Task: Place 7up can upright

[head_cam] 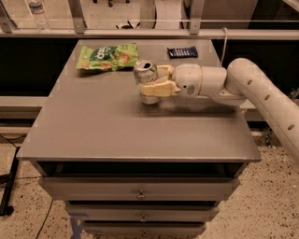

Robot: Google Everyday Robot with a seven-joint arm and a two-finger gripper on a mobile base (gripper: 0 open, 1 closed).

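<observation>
The 7up can (144,74) is standing upright near the middle of the far half of the grey worktop (117,130). Its silver top with the opening is facing up and leaning slightly toward the camera. No brand name is reading clearly on its pale metal side, since a finger is covering much of it. The hand (149,80) is reaching in from the right and letting go of the can. One cream finger (159,88) is crossing the front of the body and the other is showing behind it. Whether the can's base is resting fully on the surface is hard to tell.

Behind the can, well apart from it, a green snack bag (107,57) is lying flat and crinkled. Its white lettering is showing, but the letters are not making out as a word. A small dark blue packet (182,52) is lying at the far right edge, its pale print too fine to read.

The smooth white arm (261,93) is running off the right edge of the view. Below the matte worktop, metal drawers (140,189) with small round knobs are stacking downward, the lowest cut off. A clear bottle (37,11) is standing at the top left, its upper part cut off.
</observation>
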